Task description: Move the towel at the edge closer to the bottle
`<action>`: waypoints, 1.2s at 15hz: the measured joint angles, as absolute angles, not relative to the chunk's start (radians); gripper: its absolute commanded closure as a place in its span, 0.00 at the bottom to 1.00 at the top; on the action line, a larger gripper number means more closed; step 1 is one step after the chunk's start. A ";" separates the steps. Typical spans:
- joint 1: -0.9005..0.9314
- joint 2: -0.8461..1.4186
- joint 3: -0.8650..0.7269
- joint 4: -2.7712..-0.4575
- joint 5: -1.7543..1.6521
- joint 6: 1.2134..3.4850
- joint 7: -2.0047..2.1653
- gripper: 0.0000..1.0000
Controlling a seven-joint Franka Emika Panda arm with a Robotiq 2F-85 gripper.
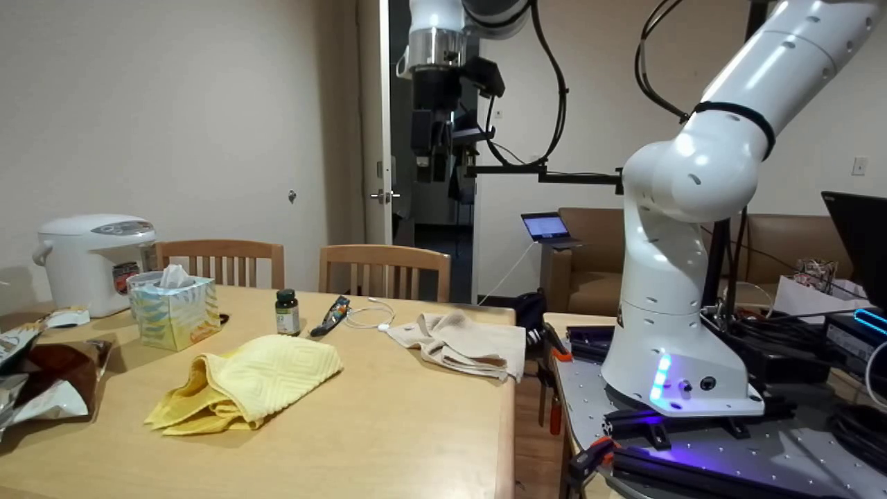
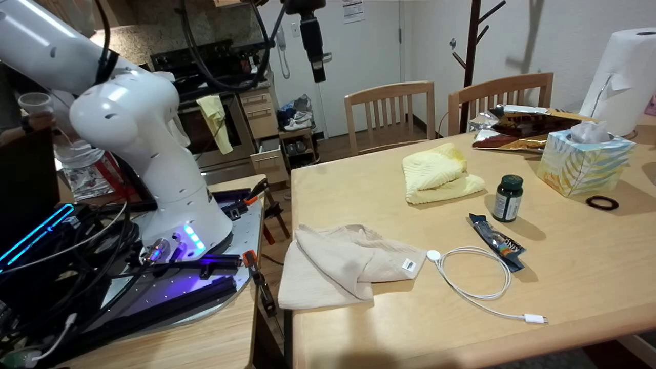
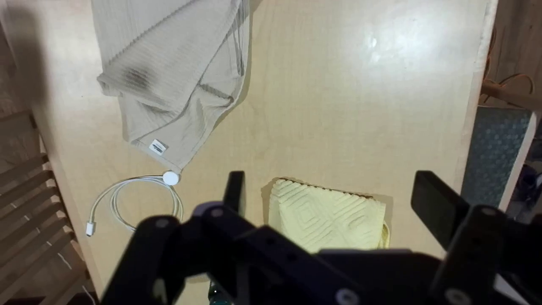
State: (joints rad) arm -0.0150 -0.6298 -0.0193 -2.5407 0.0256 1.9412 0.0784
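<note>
A beige towel (image 1: 461,343) lies folded and crumpled at the table's edge nearest the robot base. It shows also in an exterior view (image 2: 348,266) and in the wrist view (image 3: 161,76). A small dark green bottle (image 1: 287,317) with a white label stands upright further along the table, also in an exterior view (image 2: 508,200). In the wrist view only a sliver of the bottle (image 3: 218,295) shows, behind the gripper. A folded yellow towel (image 1: 270,381) lies near the bottle. My gripper (image 3: 330,182) is open and empty, high above the table, over the yellow towel in the wrist view.
A white cable (image 2: 476,295) and a dark snack bar wrapper (image 2: 497,243) lie between the beige towel and the bottle. A tissue box (image 1: 177,312), snack bags (image 1: 62,374) and a white water dispenser (image 1: 97,263) stand beyond. Chairs (image 1: 384,260) line the table.
</note>
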 measured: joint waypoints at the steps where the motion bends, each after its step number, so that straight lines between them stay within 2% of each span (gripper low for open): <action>1: -0.025 -0.626 -0.023 -2.551 0.026 1.958 0.089 0.00; 10: -0.098 -0.552 -0.024 -2.702 -0.020 2.190 0.145 0.00; 18: -0.165 -0.354 -0.045 -2.783 -0.063 2.436 0.239 0.00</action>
State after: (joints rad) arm -0.1653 -0.3542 -0.0445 -2.7825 -0.0634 2.4359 0.2392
